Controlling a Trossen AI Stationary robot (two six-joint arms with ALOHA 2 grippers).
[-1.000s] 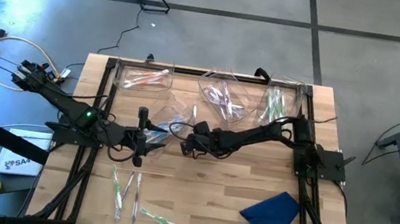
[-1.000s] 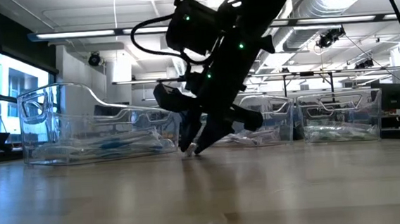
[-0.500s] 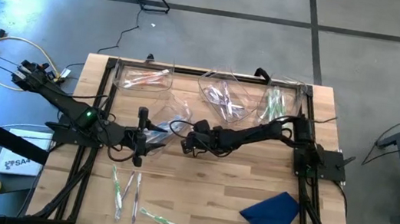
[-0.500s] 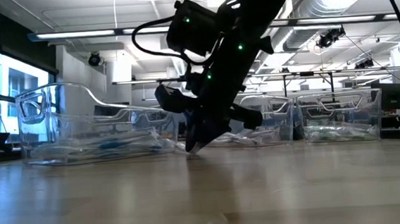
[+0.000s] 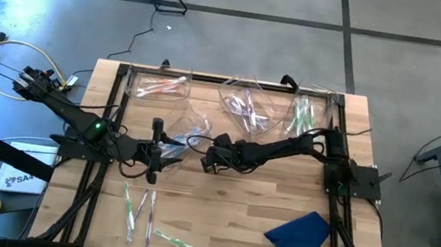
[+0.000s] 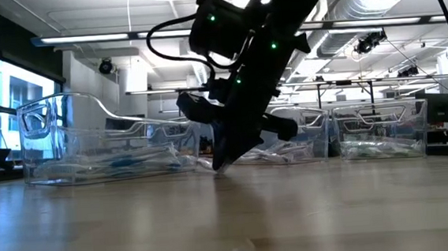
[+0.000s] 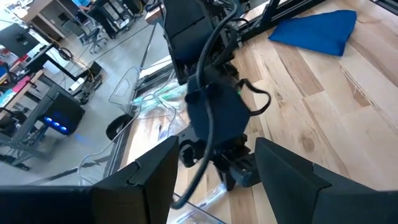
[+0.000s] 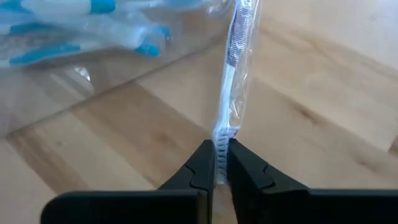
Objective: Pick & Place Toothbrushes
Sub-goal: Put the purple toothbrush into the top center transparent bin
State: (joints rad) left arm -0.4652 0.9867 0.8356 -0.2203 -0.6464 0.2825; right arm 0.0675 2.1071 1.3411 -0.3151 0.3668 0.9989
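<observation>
Toothbrush (image 8: 235,68), clear-wrapped, blue-striped, pinched lying nearly flat

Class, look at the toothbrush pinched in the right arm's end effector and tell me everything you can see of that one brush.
The toothbrush is slim, white with blue or purple markings, and sealed in a clear, crinkled plastic wrapper. It runs straight out from the right end effector, whose two dark fingers are shut on one end. Below it is the wooden table; whether it touches the wood cannot be told. Its far end reaches the edge of a clear bin holding blue-marked brushes.

Right tool (image 8: 221,163) pinched shut; left tool (image 5: 154,154) half open.
</observation>
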